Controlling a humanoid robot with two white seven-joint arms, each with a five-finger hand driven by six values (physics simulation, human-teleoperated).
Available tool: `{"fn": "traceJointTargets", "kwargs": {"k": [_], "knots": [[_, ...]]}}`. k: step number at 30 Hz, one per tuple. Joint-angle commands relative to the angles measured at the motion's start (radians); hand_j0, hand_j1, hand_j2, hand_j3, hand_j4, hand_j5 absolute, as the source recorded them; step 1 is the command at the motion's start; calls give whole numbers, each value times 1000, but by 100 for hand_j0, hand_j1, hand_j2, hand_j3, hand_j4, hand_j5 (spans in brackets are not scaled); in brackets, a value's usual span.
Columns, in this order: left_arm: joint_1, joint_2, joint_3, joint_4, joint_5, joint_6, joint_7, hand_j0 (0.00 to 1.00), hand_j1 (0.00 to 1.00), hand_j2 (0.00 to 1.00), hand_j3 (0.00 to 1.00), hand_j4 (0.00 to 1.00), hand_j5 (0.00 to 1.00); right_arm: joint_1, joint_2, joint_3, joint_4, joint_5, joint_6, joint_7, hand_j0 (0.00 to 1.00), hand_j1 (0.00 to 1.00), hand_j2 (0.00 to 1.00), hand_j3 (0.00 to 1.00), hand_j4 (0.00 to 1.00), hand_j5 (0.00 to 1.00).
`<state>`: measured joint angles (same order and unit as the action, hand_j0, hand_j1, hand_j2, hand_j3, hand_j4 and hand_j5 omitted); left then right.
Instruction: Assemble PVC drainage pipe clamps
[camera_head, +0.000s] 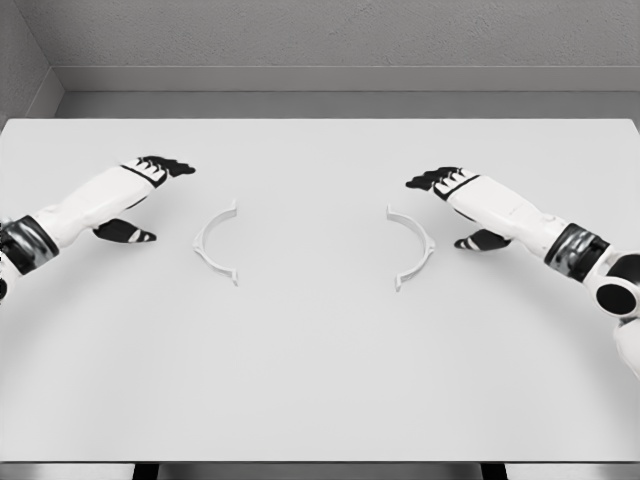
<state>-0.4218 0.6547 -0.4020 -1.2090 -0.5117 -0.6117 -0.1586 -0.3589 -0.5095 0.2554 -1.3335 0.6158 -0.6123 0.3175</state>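
Two white clamp halves flat on the white table (320, 380), well apart, open sides facing each other. Left clamp half (214, 243) sits just right of the left hand (140, 195); right clamp half (414, 247) sits just left of the right hand (462, 205). Both hands open, fingers extended, holding nothing, clear of the parts.
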Motion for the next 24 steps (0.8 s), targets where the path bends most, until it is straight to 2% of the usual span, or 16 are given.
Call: {"fn": "traceJointTargets", "kwargs": {"k": [1, 13, 21, 24], "knots": [[0, -6, -12, 0, 6, 1, 1, 100, 100, 100, 100, 100, 100, -3, 8, 19, 34, -4, 1, 0, 100, 100, 100, 100, 100, 100], [-2, -64, -29, 5, 1, 1, 1, 100, 100, 100, 100, 100, 100, -8, 31, 27, 37, 5, 1, 3, 100, 100, 100, 100, 100, 100], [-6, -67, -29, 6, 1, 1, 1, 100, 100, 100, 100, 100, 100, -15, 51, 30, 39, 7, 1, 3, 100, 100, 100, 100, 100, 100], [-8, -86, -29, 9, -1, 1, 1, 100, 100, 100, 100, 100, 100, -29, 52, 54, 43, 12, 1, 3, 100, 100, 100, 100, 100, 100]]}}
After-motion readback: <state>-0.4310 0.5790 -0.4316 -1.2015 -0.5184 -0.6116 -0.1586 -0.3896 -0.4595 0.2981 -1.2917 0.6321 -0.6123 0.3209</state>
